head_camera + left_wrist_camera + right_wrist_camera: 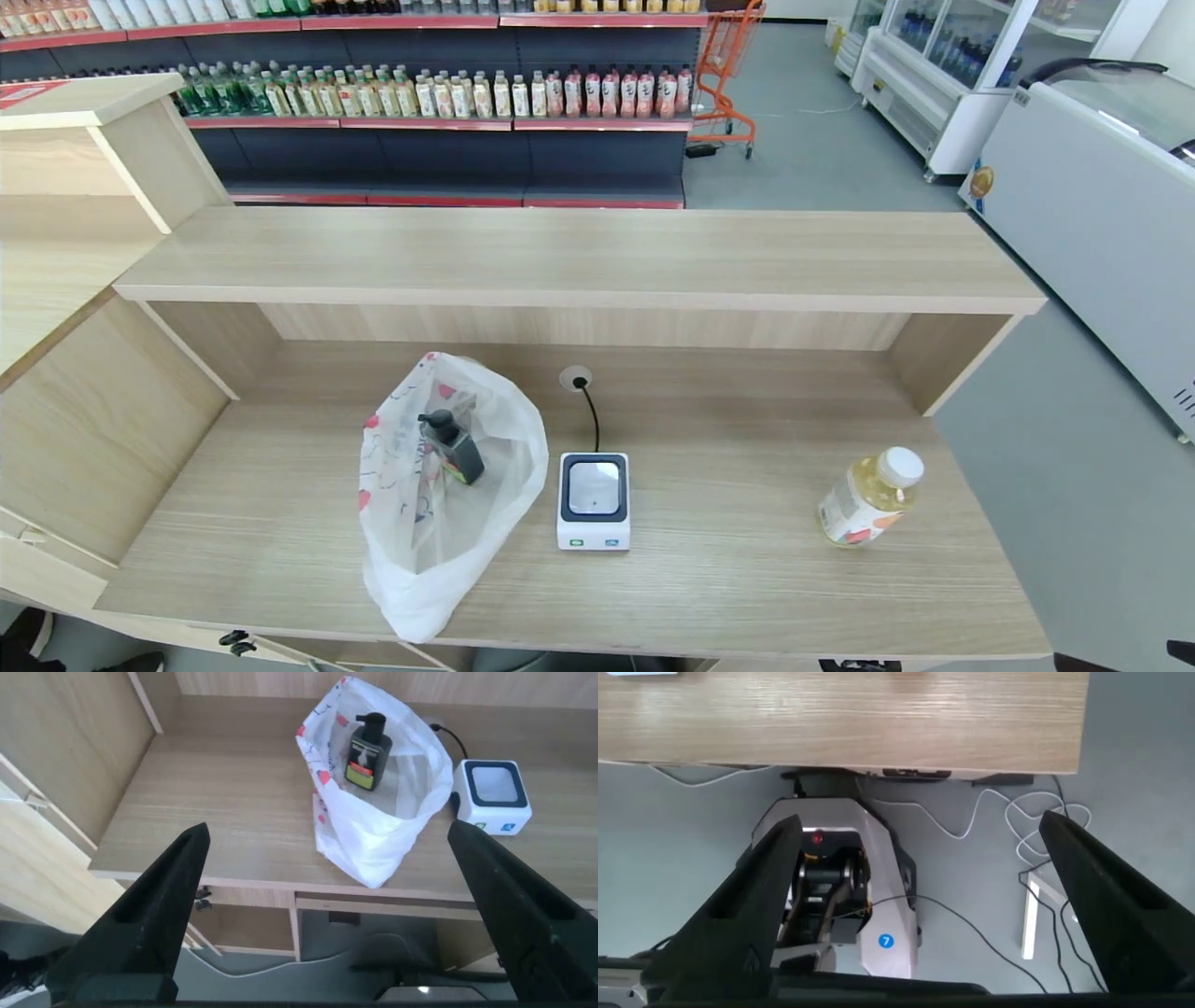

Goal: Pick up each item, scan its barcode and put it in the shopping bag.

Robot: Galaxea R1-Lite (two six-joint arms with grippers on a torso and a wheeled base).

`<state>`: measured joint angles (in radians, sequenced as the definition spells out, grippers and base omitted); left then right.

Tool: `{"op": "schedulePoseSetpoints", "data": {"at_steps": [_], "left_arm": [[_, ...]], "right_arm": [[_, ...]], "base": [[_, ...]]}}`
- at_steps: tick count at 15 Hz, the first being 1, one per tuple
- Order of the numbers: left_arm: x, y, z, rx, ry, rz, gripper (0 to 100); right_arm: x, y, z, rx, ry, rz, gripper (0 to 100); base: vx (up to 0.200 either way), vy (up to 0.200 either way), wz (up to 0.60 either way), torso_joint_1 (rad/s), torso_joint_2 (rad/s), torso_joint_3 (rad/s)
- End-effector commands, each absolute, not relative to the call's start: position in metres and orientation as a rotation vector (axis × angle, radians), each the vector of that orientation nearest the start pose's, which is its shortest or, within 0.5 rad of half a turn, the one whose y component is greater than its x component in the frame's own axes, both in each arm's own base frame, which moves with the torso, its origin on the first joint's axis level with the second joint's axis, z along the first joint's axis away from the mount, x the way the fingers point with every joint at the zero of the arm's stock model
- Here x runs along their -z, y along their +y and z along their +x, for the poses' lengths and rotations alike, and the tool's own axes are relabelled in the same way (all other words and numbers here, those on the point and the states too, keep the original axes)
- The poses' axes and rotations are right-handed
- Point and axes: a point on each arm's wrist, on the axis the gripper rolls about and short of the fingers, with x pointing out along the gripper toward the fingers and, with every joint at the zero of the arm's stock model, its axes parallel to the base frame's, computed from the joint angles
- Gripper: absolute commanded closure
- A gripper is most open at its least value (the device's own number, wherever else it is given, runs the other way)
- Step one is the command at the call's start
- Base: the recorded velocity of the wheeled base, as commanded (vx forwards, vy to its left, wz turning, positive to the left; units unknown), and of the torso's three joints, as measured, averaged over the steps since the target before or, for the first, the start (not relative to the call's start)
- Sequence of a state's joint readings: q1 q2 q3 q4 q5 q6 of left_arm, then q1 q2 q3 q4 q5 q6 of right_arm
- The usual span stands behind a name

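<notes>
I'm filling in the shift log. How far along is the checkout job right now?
Done: one item, the black pump bottle, is inside the shopping bag. In hand: nothing; the left gripper and right gripper are both open and empty, away from the items. Left: the drink bottle sits on the counter to the robot's right of the scanner, not yet scanned or bagged.

Both the left gripper (327, 831) and right gripper (920, 821) have two black, tapered, wedge-like fingers (149, 915), seemingly matte plastic.
</notes>
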<state>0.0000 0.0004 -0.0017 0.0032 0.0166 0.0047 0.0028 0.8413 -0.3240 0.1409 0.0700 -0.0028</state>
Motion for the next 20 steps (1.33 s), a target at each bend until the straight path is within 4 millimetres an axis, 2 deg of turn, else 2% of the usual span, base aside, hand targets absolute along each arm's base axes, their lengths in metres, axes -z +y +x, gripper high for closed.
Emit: {"op": "schedulePoseSetpoints", "data": {"at_steps": [1,3,6,8,10,12,13,20], "left_arm": [[-0.076,0.0,-0.023,-0.017,0.002,0.005,0],[-0.076,0.0,-0.023,-0.017,0.002,0.002,0],[-0.076,0.0,-0.023,-0.017,0.002,0.002,0],[-0.076,0.0,-0.023,-0.017,0.002,0.002,0],[-0.076,0.0,-0.023,-0.017,0.002,0.002,0],[-0.076,0.0,-0.023,-0.017,0.002,0.002,0],[-0.076,0.0,-0.023,-0.017,0.002,0.002,0],[-0.076,0.0,-0.023,-0.017,0.002,0.002,0]], "right_arm": [[-0.139,0.002,0.071,-0.072,0.675,0.02,0],[-0.136,0.002,0.07,-0.073,0.696,0.021,0],[-0.134,0.002,0.073,-0.079,0.725,0.028,0],[-0.13,0.002,0.083,-0.058,0.769,0.06,0],[-0.123,0.001,0.101,-0.021,0.779,0.071,0],[-0.107,-0.002,0.139,0.077,0.739,0.036,0],[-0.1,-0.002,0.15,0.084,0.722,0.034,0],[-0.064,0.011,0.186,0.015,0.799,0.002,0]], "base": [[0.0,-0.2,0.0,0.002,0.0,0.002],[0.0,-0.2,0.0,0.002,0.0,0.002],[0.0,0.0,0.0,0.0,0.0,0.0],[0.0,0.0,0.0,0.0,0.0,0.0],[0.0,0.0,0.0,0.0,0.0,0.0],[0.0,0.0,0.0,0.0,0.0,0.0],[0.0,0.0,0.0,0.0,0.0,0.0],[0.0,0.0,0.0,0.0,0.0,0.0]]}}
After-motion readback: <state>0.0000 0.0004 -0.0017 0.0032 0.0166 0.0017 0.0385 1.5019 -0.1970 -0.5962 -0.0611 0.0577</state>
